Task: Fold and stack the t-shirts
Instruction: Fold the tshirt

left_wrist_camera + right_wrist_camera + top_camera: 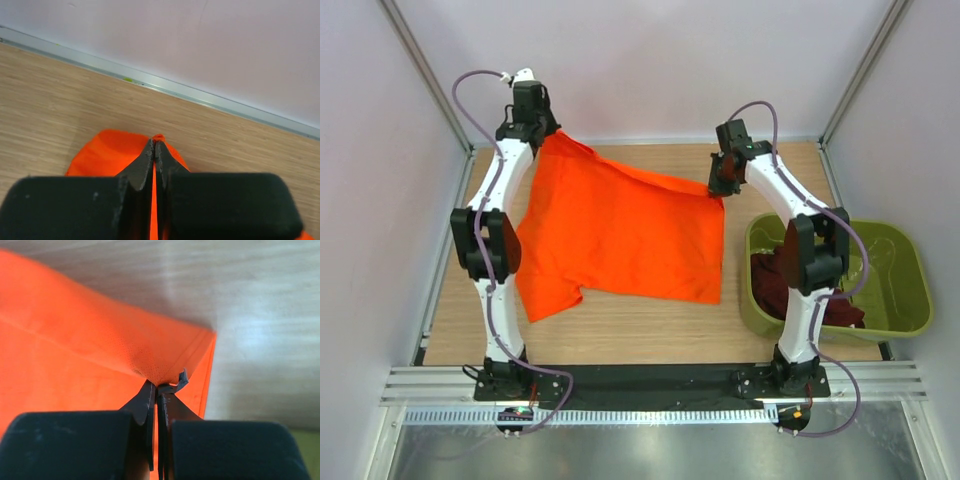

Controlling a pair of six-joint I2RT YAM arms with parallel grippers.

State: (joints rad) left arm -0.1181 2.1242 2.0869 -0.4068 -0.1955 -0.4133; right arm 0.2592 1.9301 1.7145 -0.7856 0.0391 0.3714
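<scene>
The bright orange t-shirt (620, 230) hangs stretched between both arms over the wooden table, its lower part resting on the wood. My left gripper (542, 130) is shut on its far left corner, cloth pinched between the fingers (155, 150). My right gripper (720, 187) is shut on its far right corner, where the orange cloth (100, 355) bunches at the fingertips. The dark maroon t-shirt (775, 285) lies crumpled in the tub, partly hidden behind the right arm.
An olive-green plastic tub (910, 290) stands at the right edge of the table. Metal frame posts and pale walls enclose the table; a rail (200, 95) runs along the far edge.
</scene>
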